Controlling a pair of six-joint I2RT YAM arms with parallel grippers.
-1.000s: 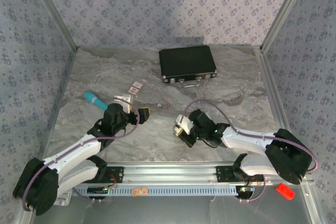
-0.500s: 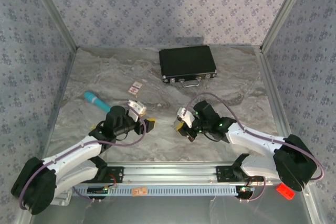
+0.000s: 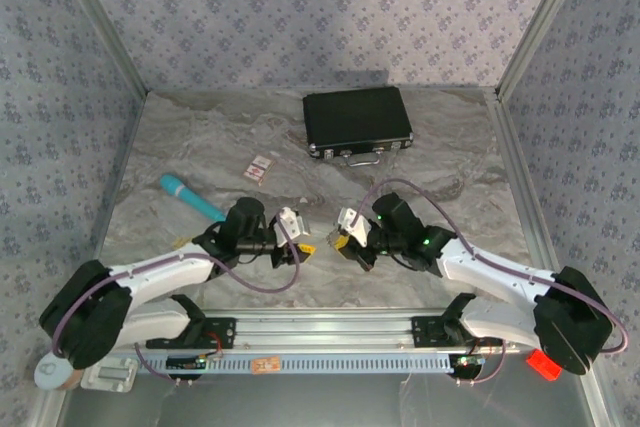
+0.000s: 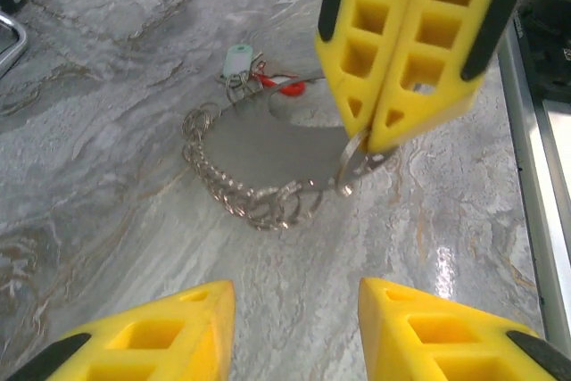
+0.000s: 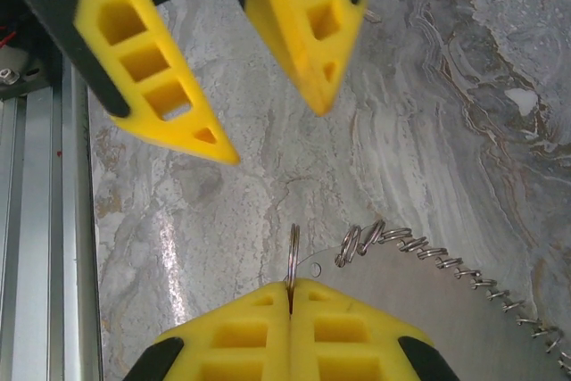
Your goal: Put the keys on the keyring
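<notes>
Rails of bare metal run along the bottom edge of the top view, with a small red block at the lower right corner. Just above them, at lower centre of the frame, the two arms reach toward each other over the marbled worktop. The left end effector is spread, its yellow fingers apart with nothing between them, and it is aimed at the right one. The right end effector is pressed together, pinching the keyring, a thin silvery ring that stands up out of its tips.

In the left wrist view that ring touches a thin grey metal plate, held up over the worktop, with a row of small wire loops threaded along its curved edge. At the row's far end lie a red tag and a pale green tag. Whether the red tag's wire joins the pinched ring I cannot tell.

Farther up the top view, a teal stick lies at the left and two small cards sit left of centre. A shut black case rests at upper centre, near the back wall.
</notes>
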